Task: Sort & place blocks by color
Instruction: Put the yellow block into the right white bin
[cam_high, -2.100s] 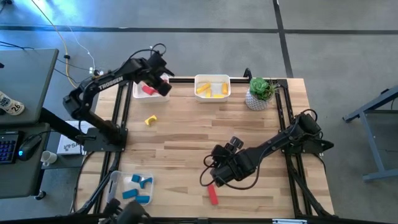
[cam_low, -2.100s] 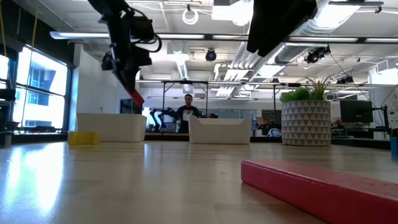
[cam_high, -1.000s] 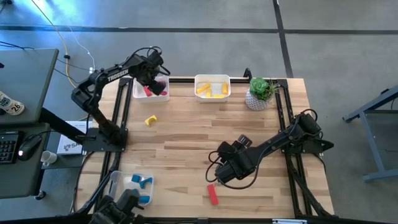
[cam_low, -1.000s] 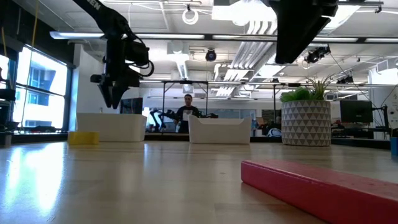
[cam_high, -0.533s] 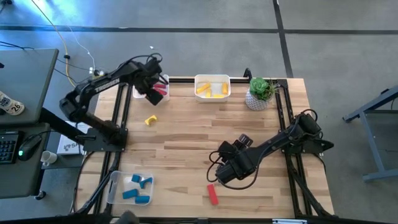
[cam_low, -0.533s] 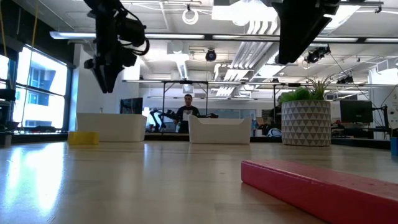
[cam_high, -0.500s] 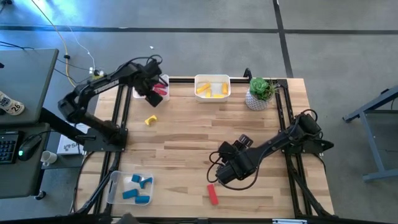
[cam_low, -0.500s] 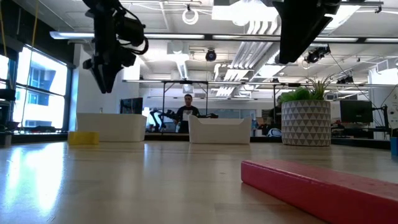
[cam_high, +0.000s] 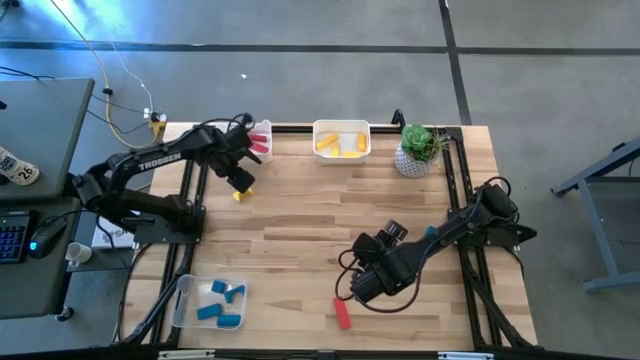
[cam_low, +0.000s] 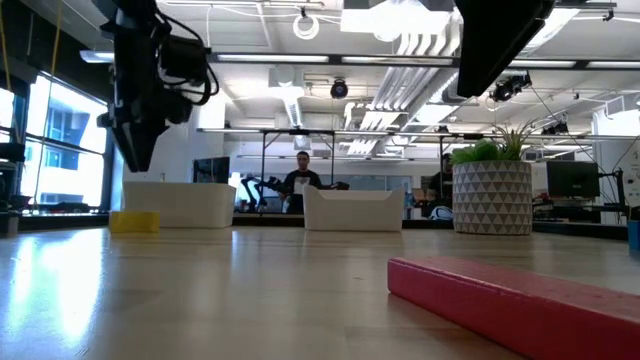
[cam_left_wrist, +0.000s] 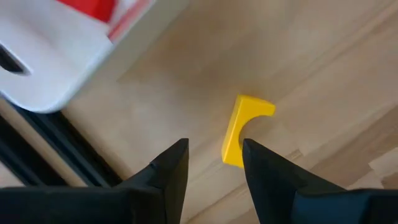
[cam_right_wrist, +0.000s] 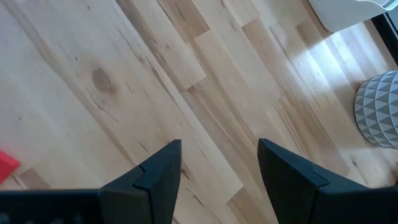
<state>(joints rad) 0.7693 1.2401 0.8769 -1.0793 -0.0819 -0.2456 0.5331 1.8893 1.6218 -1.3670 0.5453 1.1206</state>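
Observation:
A yellow arch block (cam_high: 240, 194) (cam_left_wrist: 246, 128) lies on the table near its far left corner. My left gripper (cam_high: 238, 180) (cam_left_wrist: 214, 155) hangs open just above it, pointing down, with the block a little to one side of the gap. In the low view this gripper (cam_low: 135, 150) is clear of the yellow block (cam_low: 134, 221). A red bar block (cam_high: 342, 314) (cam_low: 530, 305) lies near the front edge. My right gripper (cam_high: 352, 286) (cam_right_wrist: 217, 149) hovers open just beyond it, holding nothing. The red block's corner (cam_right_wrist: 6, 165) shows in the right wrist view.
Two white bins stand along the far edge, one with red blocks (cam_high: 258, 140) (cam_left_wrist: 56, 56) and one with yellow blocks (cam_high: 341, 140). A clear bin with blue blocks (cam_high: 210, 300) sits at the front left. A potted plant (cam_high: 418, 148) stands at the far right.
My left gripper has moved from over the red-block bin toward the table's near edge and slightly left. It now hangs over the yellow arch block, with its fingers open and empty. The red block it held has gone into the red-block bin.

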